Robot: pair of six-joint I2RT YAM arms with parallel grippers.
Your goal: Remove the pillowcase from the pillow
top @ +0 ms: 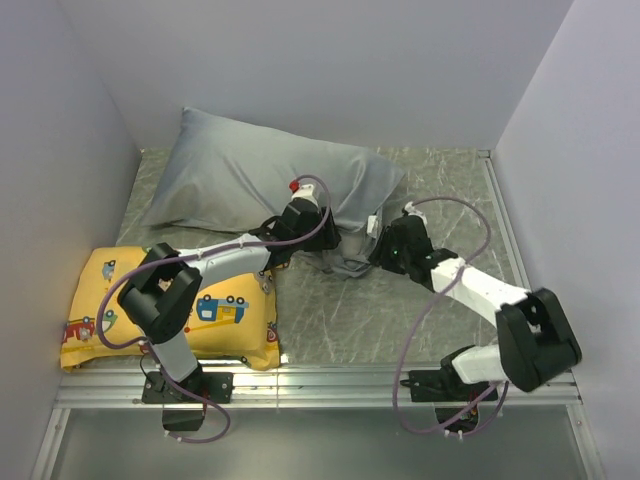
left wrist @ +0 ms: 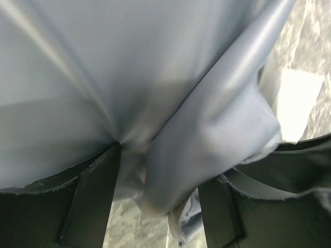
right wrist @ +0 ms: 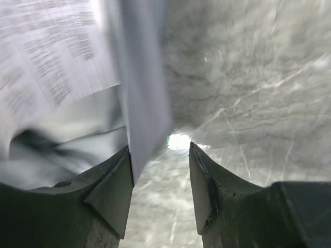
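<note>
Nearest us: yellow cushion [top: 170,310] printed with vehicles, at the near left corner of the worktop [top: 400,310], partly under the left arm. We count it no part of the job.

Item, pillowcase [top: 250,170]: grey, filled plump, lying aslant across the far left of the worktop. Its open end is bunched at the near right, between the two arms. We judge the cover not yet drawn off.

Item, pillow: inside the pillowcase and hidden by it. We see only a white printed label [right wrist: 46,51] showing at the open end.

Item, left gripper [left wrist: 161,165]: jaws apart, a loose fold of the grey hem hanging between them, not squeezed. We take it as placed to pinch that fold.

Item, right gripper [right wrist: 159,148]: jaws apart and holding nothing. A thin grey edge lies against one finger, with bare worktop showing through the gap. It sits at the mouth, likely to take the hem or the pillow's end.
</note>
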